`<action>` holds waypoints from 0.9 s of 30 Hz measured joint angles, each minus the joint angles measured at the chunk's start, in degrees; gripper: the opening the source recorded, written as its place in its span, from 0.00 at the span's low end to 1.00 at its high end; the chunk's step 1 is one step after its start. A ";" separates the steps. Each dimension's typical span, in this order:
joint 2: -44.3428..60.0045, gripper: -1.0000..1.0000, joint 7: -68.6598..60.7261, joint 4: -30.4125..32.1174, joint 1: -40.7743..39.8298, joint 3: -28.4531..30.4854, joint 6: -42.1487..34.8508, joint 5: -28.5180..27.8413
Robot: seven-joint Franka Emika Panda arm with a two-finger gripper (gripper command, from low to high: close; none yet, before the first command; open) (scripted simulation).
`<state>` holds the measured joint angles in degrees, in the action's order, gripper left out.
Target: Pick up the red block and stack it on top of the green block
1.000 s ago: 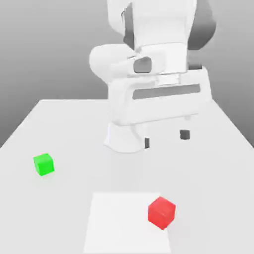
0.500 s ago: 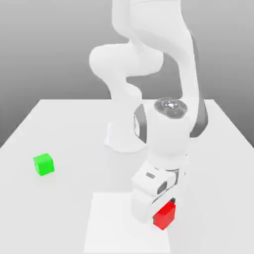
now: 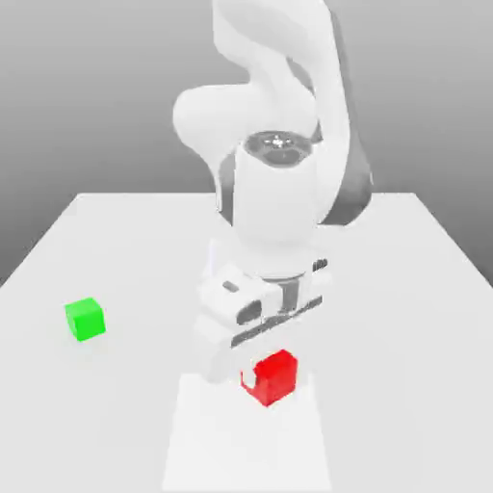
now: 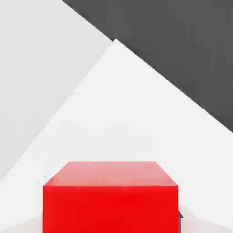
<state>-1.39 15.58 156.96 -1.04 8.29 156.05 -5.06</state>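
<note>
The pale table (image 3: pixel 404 327) carries the green block (image 3: pixel 85 320) and a white panel (image 3: pixel 241 448).

Red cube (image 3: pixel 272 377) gripped, green cube (image 3: pixel 86 319) apart.

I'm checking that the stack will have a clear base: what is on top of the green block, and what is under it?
Nothing rests on the green block; its underside is hidden, so what it covers cannot be seen.

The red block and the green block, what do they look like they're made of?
The red block: possibly painted wood or plastic, with a matte finish; its flat faces carry even colour and no visible grain. The green block: likely the same sort of material, also matte, with plain, evenly coloured faces and no bright highlight. Looks alone can't settle wood or plastic for either.
</note>
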 joint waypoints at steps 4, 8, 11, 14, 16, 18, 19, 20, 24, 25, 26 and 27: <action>-4.65 0.00 4.67 2.83 -8.36 4.27 -1.50 -3.78; -8.94 0.00 9.02 5.75 -17.57 9.82 -2.69 -7.08; -11.88 0.00 12.09 8.02 -24.88 13.96 -3.36 -9.20; -14.50 0.00 14.83 10.36 -32.33 17.78 -3.78 -10.82; -13.86 0.00 14.75 10.80 -33.30 19.22 -2.73 -10.09; -12.01 0.00 13.77 10.78 -32.53 20.15 -0.90 -8.49; -10.89 0.00 13.21 10.74 -31.96 20.57 0.16 -7.61; -9.69 0.00 12.47 10.70 -31.33 20.96 1.31 -6.54; -4.28 0.00 8.84 10.65 -28.62 22.35 6.48 -1.25; -2.79 0.00 7.57 10.67 -28.00 22.51 7.86 0.58; -1.25 0.00 6.11 10.71 -27.39 22.37 9.27 2.71; 0.33 0.00 4.45 10.74 -27.23 21.94 10.69 5.13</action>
<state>-1.06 20.02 167.71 -28.27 30.23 166.74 0.06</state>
